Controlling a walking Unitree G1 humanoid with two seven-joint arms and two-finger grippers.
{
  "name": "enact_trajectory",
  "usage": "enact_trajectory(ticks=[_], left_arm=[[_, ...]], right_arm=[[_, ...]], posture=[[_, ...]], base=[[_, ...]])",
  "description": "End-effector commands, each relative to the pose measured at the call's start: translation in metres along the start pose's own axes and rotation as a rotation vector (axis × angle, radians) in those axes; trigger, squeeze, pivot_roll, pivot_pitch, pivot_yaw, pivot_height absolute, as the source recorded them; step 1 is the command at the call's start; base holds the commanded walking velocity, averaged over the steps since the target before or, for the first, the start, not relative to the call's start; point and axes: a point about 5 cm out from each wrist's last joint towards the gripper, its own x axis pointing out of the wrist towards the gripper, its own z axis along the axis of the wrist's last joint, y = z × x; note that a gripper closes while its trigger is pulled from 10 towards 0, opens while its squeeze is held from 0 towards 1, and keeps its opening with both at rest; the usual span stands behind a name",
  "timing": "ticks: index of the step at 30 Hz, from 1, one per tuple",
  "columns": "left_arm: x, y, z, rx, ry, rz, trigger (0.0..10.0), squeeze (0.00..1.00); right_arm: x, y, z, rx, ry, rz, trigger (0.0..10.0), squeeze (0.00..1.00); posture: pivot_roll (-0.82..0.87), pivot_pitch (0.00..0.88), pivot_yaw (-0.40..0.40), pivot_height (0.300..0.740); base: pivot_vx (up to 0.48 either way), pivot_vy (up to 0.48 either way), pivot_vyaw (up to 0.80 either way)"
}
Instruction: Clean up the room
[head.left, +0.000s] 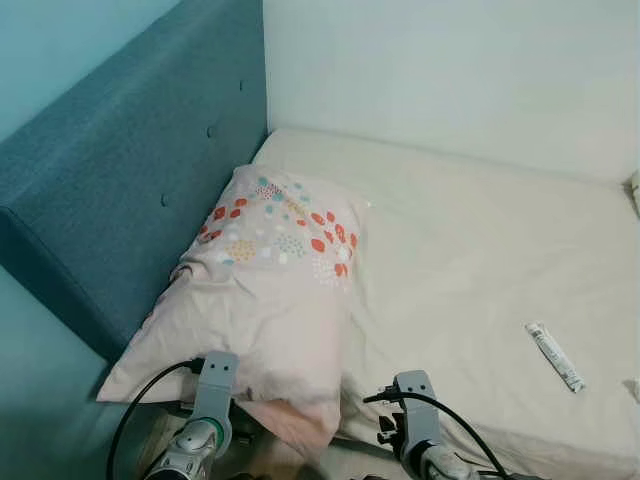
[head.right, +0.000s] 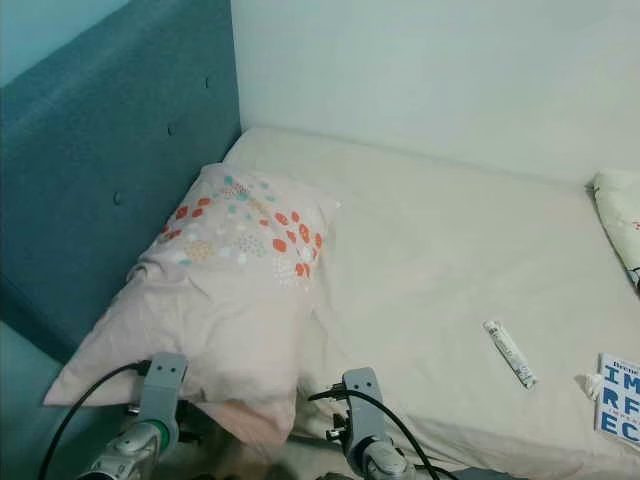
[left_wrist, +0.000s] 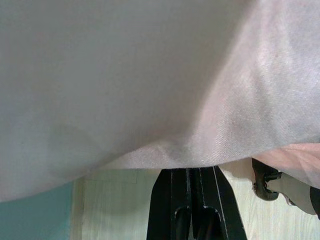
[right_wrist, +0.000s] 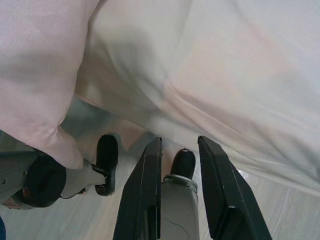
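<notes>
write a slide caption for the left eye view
Floral pillow overhanging the bed edge beside a blue headboard.

A bedroom in a home. A bed (head.left: 470, 260) with a cream fitted sheet sits in the corner against a pale wall (head.left: 450, 70), and a teal upholstered, button-tufted headboard (head.left: 120, 170) runs along one side. A pink pillow (head.left: 265, 290) with a floral print lies beside the headboard. Pale wood-look floor (right_wrist: 280, 210) shows below the mattress edge.
</notes>
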Motion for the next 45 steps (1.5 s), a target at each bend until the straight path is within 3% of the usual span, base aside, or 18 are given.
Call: enact_trajectory(ticks=[1, 10, 21, 34, 45], left_arm=[[-0.001, -0.002, -0.006, -0.008, 0.016, -0.003, 10.0, 0.0], [0.0, -0.002, -0.004, -0.001, 0.015, -0.004, 10.0, 0.0], [0.0, -0.003, -0.002, -0.004, 0.009, -0.003, 10.0, 0.0], [-0.001, 0.003, -0.007, -0.014, 0.019, 0.005, 10.0, 0.0], [-0.001, 0.004, -0.007, -0.013, 0.026, 0.008, 10.0, 0.0]], right_arm=[[-0.002, -0.004, -0.004, 0.023, 0.01, -0.016, 10.0, 0.0], [-0.001, 0.001, -0.003, 0.027, 0.005, -0.012, 10.0, 0.0], [-0.003, -0.007, -0.005, 0.033, 0.014, -0.02, 10.0, 0.0], [0.0, 0.006, -0.005, 0.027, 0.021, -0.008, 10.0, 0.0], [-0.001, -0.006, -0.002, 0.029, 0.019, -0.02, 10.0, 0.0]], posture=[[0.07, 0.02, 0.025, 0.74], [0.07, 0.02, 0.029, 0.74], [0.08, 0.02, 0.024, 0.74], [0.08, 0.017, 0.019, 0.74], [0.08, 0.016, 0.02, 0.74]], base=[[0.0, 0.0, 0.0], [0.0, 0.0, 0.0], [0.0, 0.0, 0.0], [0.0, 0.0, 0.0], [0.0, 0.0, 0.0]])
